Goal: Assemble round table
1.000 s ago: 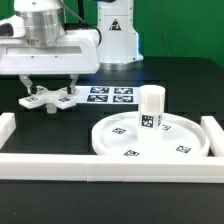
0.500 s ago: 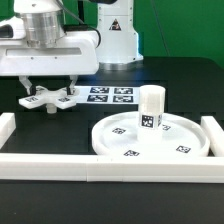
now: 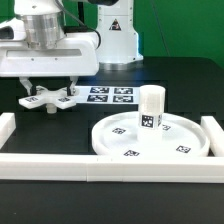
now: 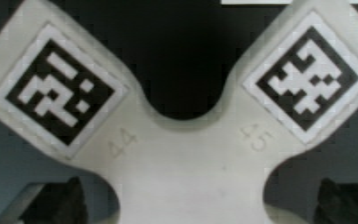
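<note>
The white cross-shaped piece (image 3: pixel 48 98) with tags lies on the black table at the exterior view's left. My gripper (image 3: pixel 50 90) is low over it, one finger on each side, open and not closed on it. In the wrist view the cross-shaped piece (image 4: pixel 185 150) fills the picture, two tagged arms spreading away. My gripper (image 4: pixel 190 205) straddles its middle, with dark fingertips (image 4: pixel 55 202) showing apart from the piece. The large round rimmed disc (image 3: pixel 125 143) lies at the right. The short cylindrical post (image 3: pixel 151 108) stands upright on it.
The marker board (image 3: pixel 112 96) lies flat behind the disc, beside the cross-shaped piece. Long white border bars (image 3: pixel 100 165) run along the front and both sides. The robot base (image 3: pixel 115 35) stands at the back.
</note>
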